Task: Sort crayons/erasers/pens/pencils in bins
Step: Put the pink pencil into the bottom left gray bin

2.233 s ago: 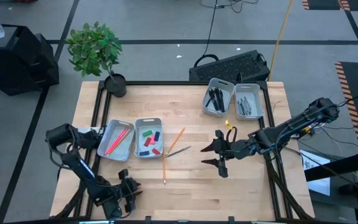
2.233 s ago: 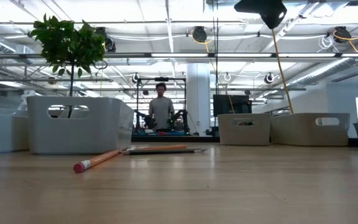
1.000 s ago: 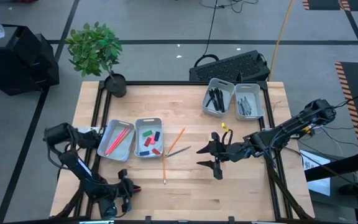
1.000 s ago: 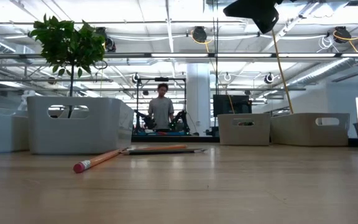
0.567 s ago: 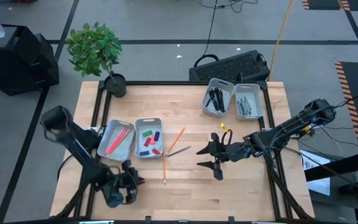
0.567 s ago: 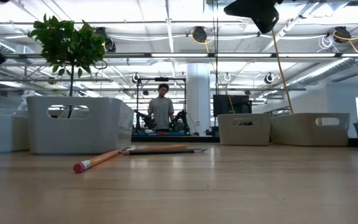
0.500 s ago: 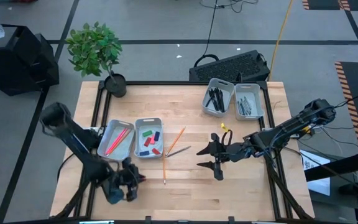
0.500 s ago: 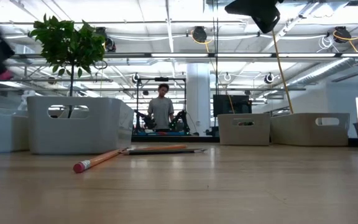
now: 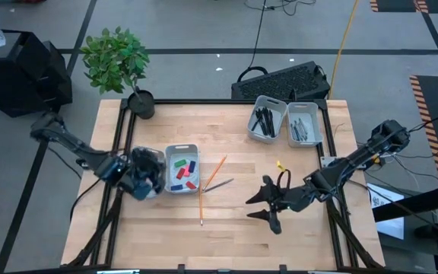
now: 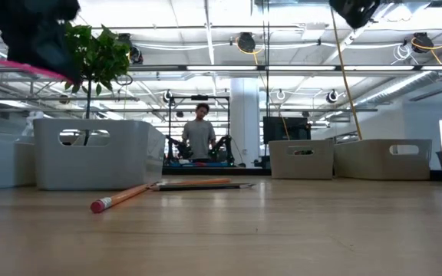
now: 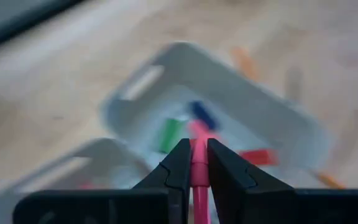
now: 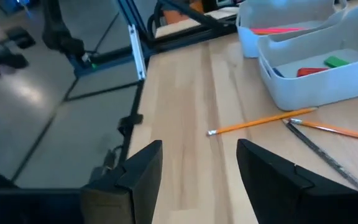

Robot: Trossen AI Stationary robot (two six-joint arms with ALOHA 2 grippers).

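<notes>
My left gripper (image 9: 144, 173) hovers over the left bin (image 9: 131, 185) of the near-left pair, shut on a pink pencil (image 11: 199, 177). That bin is mostly hidden under it. The bin beside it (image 9: 182, 167) holds red, green and blue erasers (image 9: 179, 173). Two orange pencils (image 9: 215, 169) (image 9: 201, 204) and a dark stick (image 9: 217, 184) lie flat on the table. The far-right bins hold black pens (image 9: 265, 120) and grey sticks (image 9: 303, 125). My right gripper (image 9: 267, 205) hangs open above bare table, right of the loose pencils. My left gripper pinches the pink pencil between its two fingers (image 11: 180, 165). A short pink end (image 11: 197, 132) shows past the fingertips. In the low view the pencil (image 10: 10, 65) sticks out sideways from the gripper, slightly tilted, lifted well clear of the table and bins.
A potted plant (image 9: 116, 65) stands at the table's far-left corner, and a black case (image 9: 284, 80) lies beyond the far edge. Bare wood stretches along the near side. A person (image 10: 199, 138) stands far off in the room behind.
My left gripper has risen from the table's near-left corner and swung toward the far edge, carrying the pink pencil until it hangs above the left bins. My right gripper has drifted a little toward the near-right, still open.
</notes>
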